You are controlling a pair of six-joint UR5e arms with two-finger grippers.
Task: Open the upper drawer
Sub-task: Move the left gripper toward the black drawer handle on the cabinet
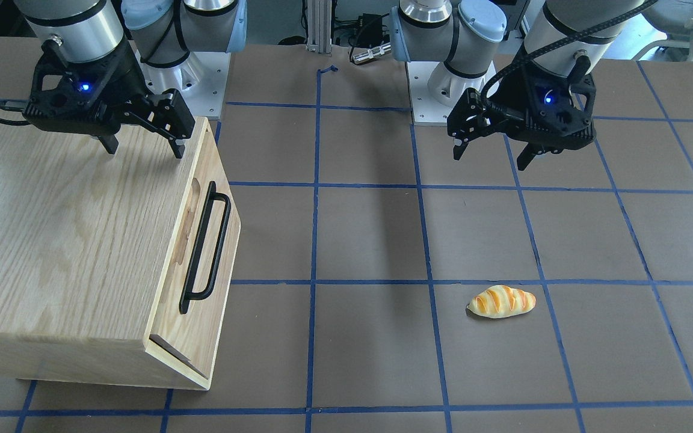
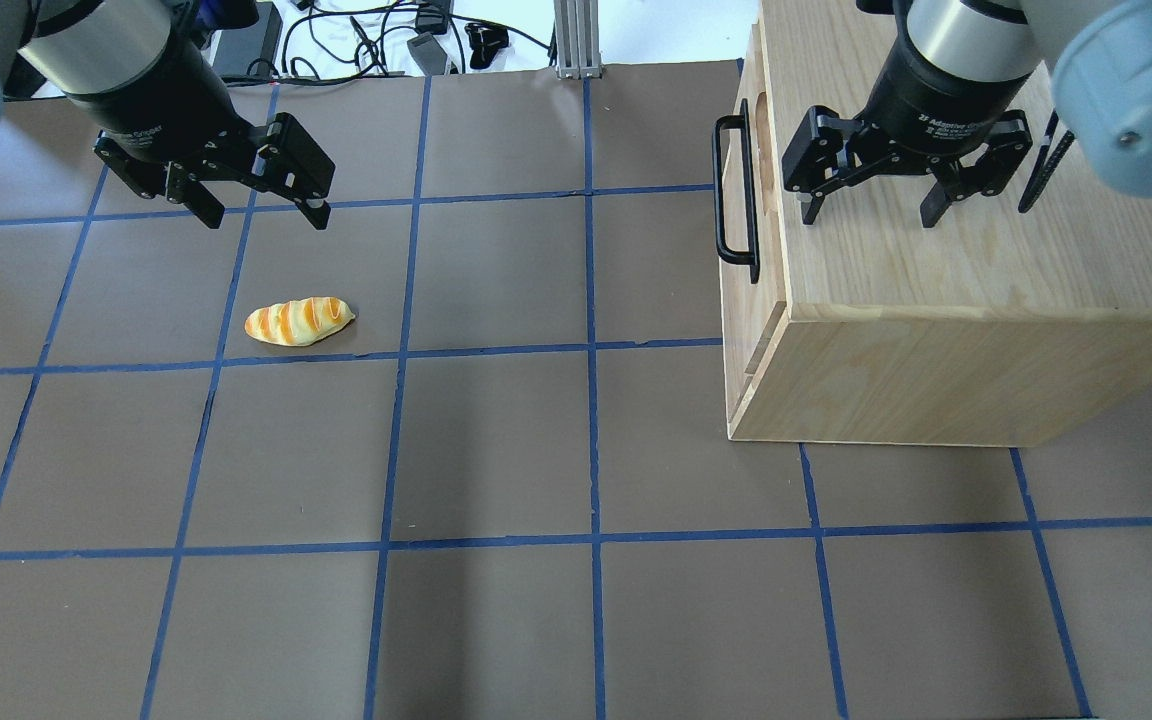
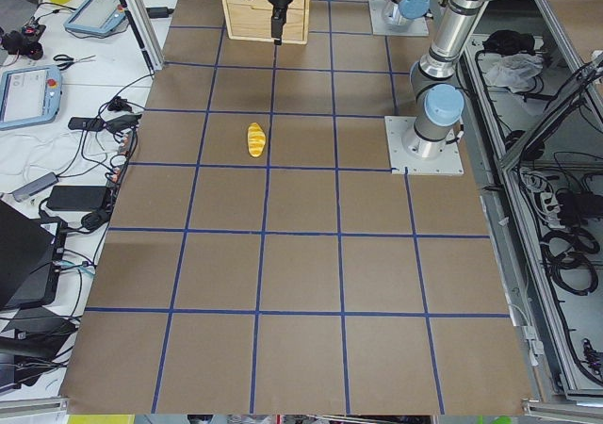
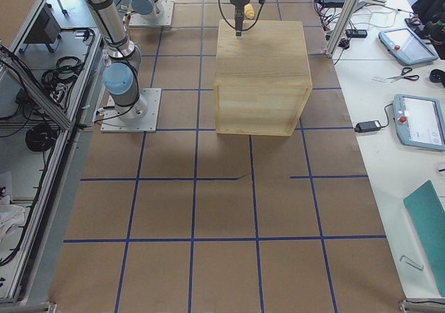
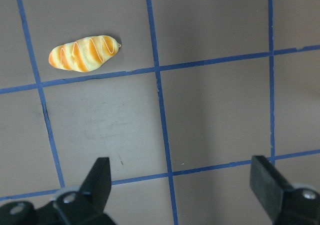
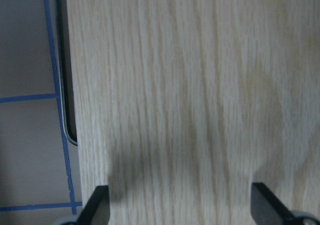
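Note:
The upper drawer's pale-wood front faces the table's middle, with its black bar handle and an oblong notch. It looks closed. The handle also shows in the overhead view and at the right wrist view's left edge. My right gripper is open and empty. It hovers above the oak cabinet's top, behind the handle, touching nothing. My left gripper is open and empty above the table, far from the drawer.
A toy bread loaf lies on the brown, blue-taped table, just in front of my left gripper. The cabinet stands on my right side of the table. Cables and an aluminium post are beyond the far edge.

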